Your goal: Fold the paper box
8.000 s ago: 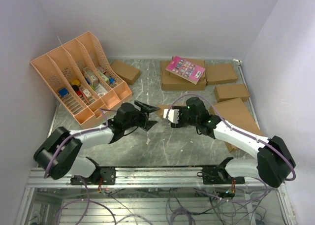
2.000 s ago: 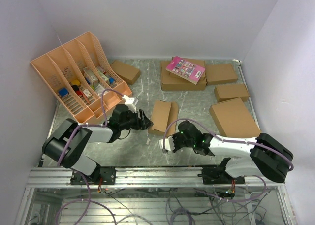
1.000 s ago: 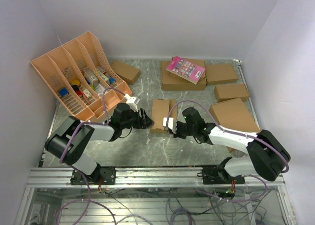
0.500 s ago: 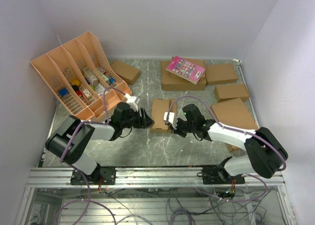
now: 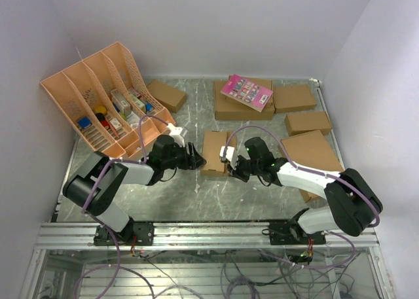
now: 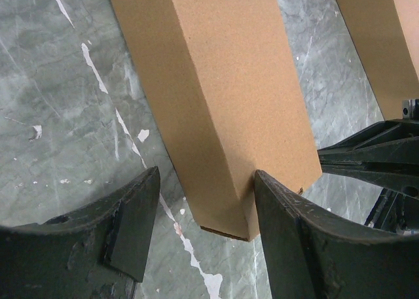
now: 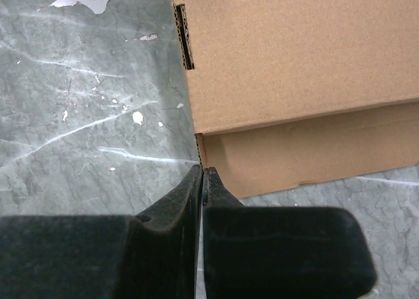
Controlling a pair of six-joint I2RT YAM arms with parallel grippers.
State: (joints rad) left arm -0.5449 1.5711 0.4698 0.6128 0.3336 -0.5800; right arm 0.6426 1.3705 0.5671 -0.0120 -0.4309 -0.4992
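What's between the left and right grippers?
The paper box: the top view shows it lying between the left gripper and the right gripper, close to both.

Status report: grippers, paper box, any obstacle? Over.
Left gripper open, straddling the paper box end. Right gripper shut, tips at its side edge. Box looks only partly folded. Nothing blocking.

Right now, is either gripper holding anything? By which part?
Nothing held: left gripper is open, straddling the paper box at its end; right gripper is shut, tips at its side edge.

Lab rig: white enclosure walls (image 5: pixel 196 24), aluminium frame (image 5: pixel 209 237).
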